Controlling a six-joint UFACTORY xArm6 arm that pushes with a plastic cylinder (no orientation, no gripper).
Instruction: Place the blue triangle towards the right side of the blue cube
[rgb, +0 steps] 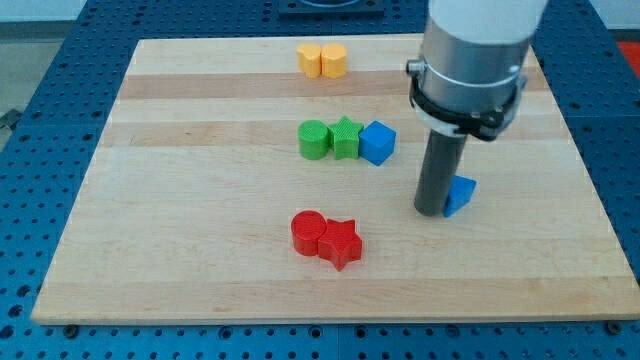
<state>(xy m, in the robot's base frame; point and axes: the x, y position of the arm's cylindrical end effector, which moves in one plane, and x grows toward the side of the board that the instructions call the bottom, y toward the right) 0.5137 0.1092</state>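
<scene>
Blue cube (377, 142): touching the green star's (346, 137) right side. Blue triangle (460, 194): well right, below the cube. My tip (431, 212), a bare rod without jaws, touches the triangle's left side.

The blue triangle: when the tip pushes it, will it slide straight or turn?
The blue triangle looks rigid and low, so it probably slides without tipping. My tip touches its left side off-centre, so it may rotate. The smooth wooden board should offer little resistance.

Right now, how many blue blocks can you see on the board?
2. The blue cube sits mid-board, touching the green star. The blue triangle lies to the view's lower right, partly hidden behind my tip. No others show.
</scene>
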